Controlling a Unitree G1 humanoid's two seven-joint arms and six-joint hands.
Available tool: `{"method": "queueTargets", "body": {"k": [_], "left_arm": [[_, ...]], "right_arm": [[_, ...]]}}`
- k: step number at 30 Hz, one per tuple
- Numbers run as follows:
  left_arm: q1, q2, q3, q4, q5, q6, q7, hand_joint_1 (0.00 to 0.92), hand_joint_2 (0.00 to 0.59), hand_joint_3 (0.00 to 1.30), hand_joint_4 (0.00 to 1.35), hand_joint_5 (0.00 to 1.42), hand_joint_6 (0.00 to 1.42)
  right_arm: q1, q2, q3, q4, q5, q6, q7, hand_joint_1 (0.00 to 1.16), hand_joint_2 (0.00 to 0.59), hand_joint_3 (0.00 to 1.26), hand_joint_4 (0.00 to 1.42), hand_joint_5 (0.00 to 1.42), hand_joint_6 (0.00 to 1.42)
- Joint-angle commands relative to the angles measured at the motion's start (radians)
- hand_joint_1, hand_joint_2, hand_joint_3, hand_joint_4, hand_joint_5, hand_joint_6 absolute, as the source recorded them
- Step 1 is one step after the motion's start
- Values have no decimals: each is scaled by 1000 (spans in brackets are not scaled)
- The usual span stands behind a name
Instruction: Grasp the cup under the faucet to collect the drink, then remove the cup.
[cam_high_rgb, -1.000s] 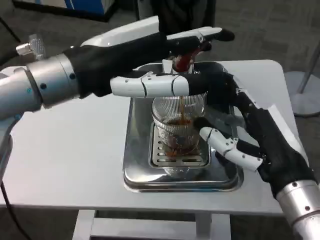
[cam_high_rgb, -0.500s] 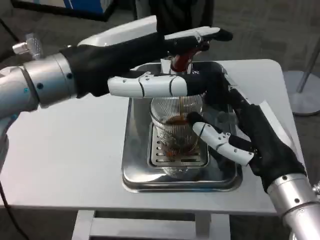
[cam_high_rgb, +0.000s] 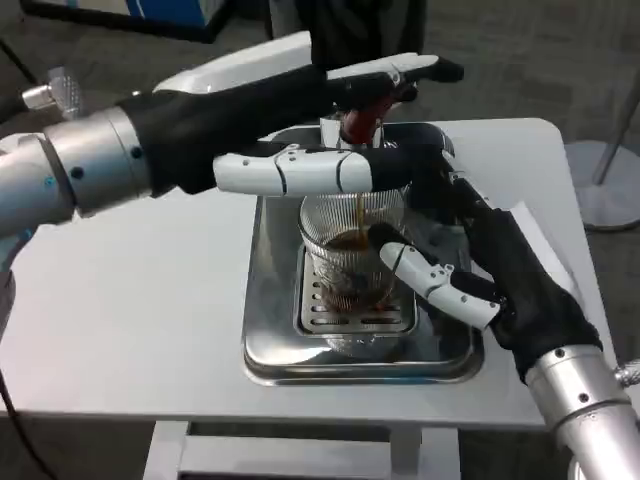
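A clear ribbed cup (cam_high_rgb: 348, 255) stands on the grate of a steel drip tray (cam_high_rgb: 266, 330), partly filled with brown drink. A thin brown stream falls into it from the red faucet handle (cam_high_rgb: 362, 118) above. My left hand (cam_high_rgb: 290, 125) reaches across from the left; its fingers press on the red handle. My right hand (cam_high_rgb: 470, 265) wraps around the cup's right side, thumb in front and the other fingers behind it.
The tray sits on a small white table (cam_high_rgb: 140, 290). A grey stand base (cam_high_rgb: 610, 190) is on the floor at the right. Carpeted floor lies beyond the far edge.
My right hand has moved slightly left. The drink level in the cup has risen a little. The left hand stays on the handle.
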Motion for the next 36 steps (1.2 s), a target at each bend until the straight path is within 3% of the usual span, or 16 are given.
{"method": "queueTargets", "body": {"k": [1,36], "left_arm": [[35,23,-11,-13,-11,-9,-45,0,177,71,0,70,204],[44,40,-4,10,-24,-29,-47,0,178,71,0,64,204]], "right_arm": [[-16,14,8,18,4,-24,-16,512,272,74,96,108,267],[-78,54,27,98,8,-22,-40,499,286,93,96,111,271]]}}
